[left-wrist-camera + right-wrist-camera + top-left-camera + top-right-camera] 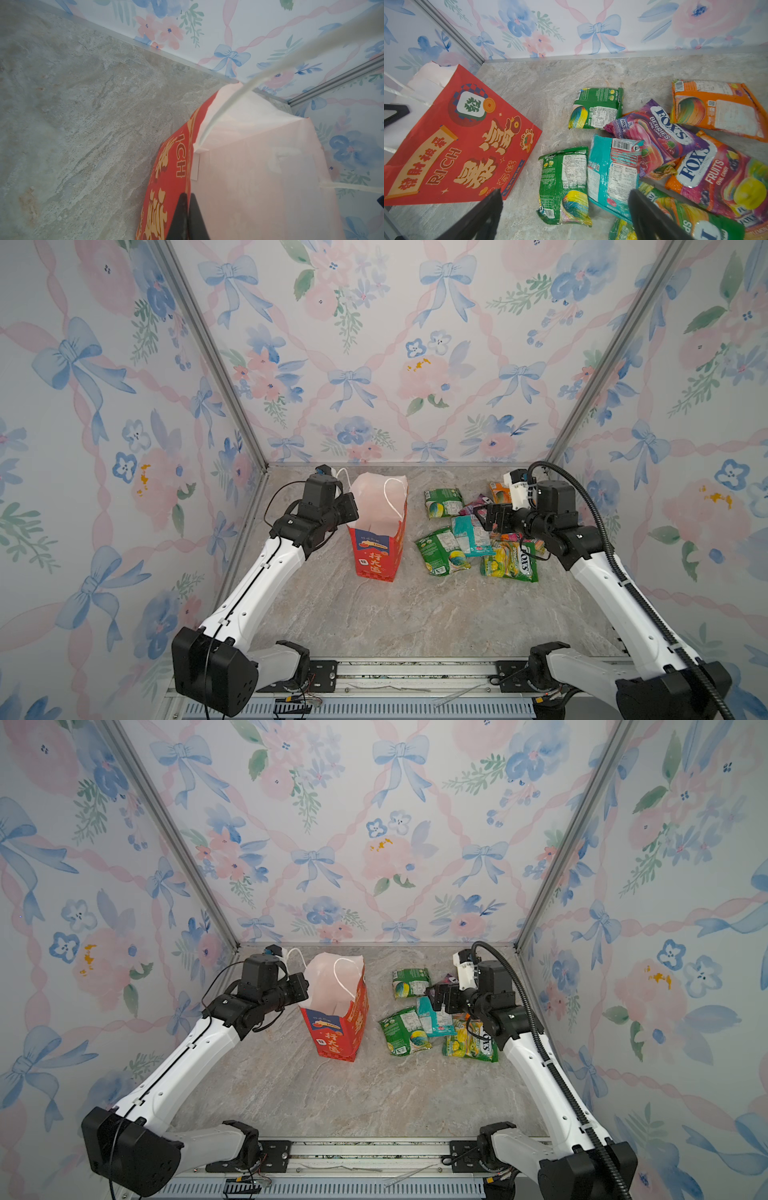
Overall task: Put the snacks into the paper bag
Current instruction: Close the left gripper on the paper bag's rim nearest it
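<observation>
Found the paper bag (376,547) standing upright on the stone-look tabletop (374,622), mouth open, red outside, white inside, white cord handles drooping. Caught the left gripper (188,196) clenched on the bag's side wall near the rim, one finger on the red, one inside. Guessed at thin, creasy paper: light, tippy, easy to crumple, so worth pinning like that.

Spotted the snacks all heaped just beside the bag on the right arm's side, none visibly inside. Saw the right gripper (565,193) spread wide and empty, hanging over a green packet (564,182) and a teal packet (612,170). Further from the bag, made out a purple packet (660,133) and an orange packet (716,108) in the pile.

Reckoned on shiny crinkly film, flat rectangles, slightly puffy, lumpy with candy. Light but slippery. Would pinch across a short crimped end or the narrow width, not the slick face. Would start with the green one, flat and mostly clear of the pile.
</observation>
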Available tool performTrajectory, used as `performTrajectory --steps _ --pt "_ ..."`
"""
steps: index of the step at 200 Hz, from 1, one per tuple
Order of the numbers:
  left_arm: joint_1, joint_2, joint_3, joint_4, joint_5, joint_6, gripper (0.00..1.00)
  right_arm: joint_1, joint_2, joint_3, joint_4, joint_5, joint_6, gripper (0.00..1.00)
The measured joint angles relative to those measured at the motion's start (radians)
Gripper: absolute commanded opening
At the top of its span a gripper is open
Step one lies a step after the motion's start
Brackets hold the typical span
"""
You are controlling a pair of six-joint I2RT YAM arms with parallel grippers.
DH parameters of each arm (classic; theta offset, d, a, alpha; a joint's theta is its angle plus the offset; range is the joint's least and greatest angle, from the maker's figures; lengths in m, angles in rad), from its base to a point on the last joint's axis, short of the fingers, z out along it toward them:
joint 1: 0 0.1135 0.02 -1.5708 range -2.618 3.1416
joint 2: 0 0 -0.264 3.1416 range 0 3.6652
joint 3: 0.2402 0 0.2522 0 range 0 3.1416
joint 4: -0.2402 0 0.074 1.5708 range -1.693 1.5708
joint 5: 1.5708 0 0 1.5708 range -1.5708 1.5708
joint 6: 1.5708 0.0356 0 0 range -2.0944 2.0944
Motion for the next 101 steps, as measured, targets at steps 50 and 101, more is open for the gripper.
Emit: performTrajectory --steps 50,101 --pt "-0.003 -0.027 -0.026 0.007 -0.042 -0.076 0.00 0.000 0.000 0.000 -0.018 0.000 -0.007 0.97" --pt "-0.003 -0.027 -0.060 0.074 -0.039 -0.133 0.00 0.000 0.000 0.000 -0.026 -0.014 -0.007 0.97"
